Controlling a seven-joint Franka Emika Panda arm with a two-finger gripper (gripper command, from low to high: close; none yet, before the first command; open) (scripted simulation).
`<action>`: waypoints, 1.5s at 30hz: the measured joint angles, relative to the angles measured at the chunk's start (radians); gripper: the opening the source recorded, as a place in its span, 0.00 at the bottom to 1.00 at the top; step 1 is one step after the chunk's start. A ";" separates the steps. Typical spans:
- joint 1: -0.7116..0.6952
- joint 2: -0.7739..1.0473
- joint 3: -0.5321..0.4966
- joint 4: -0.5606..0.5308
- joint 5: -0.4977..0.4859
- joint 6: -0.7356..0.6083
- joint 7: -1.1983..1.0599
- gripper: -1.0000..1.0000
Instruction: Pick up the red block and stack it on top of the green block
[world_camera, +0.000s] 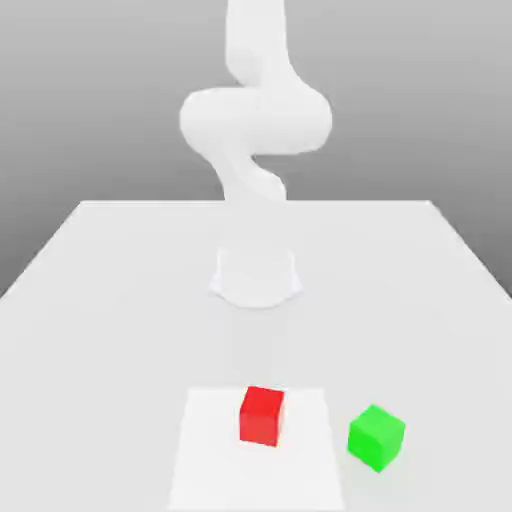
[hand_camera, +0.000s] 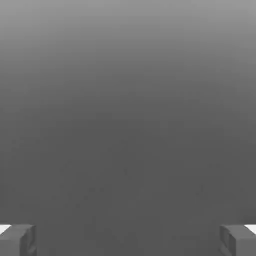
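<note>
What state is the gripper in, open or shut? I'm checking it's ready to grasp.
Open: in the hand view, the gripper's two fingers stand wide apart.

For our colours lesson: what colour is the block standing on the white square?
Red, clearest in the exterior view.

I see a simulated lab scene: a white robot arm (world_camera: 256, 120) at twelve o'clock, plain white table (world_camera: 130, 330), blank grey backdrop (world_camera: 110, 100).
</note>
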 joint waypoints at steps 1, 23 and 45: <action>0.008 0.040 -0.010 -0.023 0.017 0.023 -0.001 0.50; 0.037 0.809 -0.007 -0.419 -0.034 0.518 0.242 0.50; 0.028 0.743 0.002 -0.432 -0.039 0.460 0.248 0.00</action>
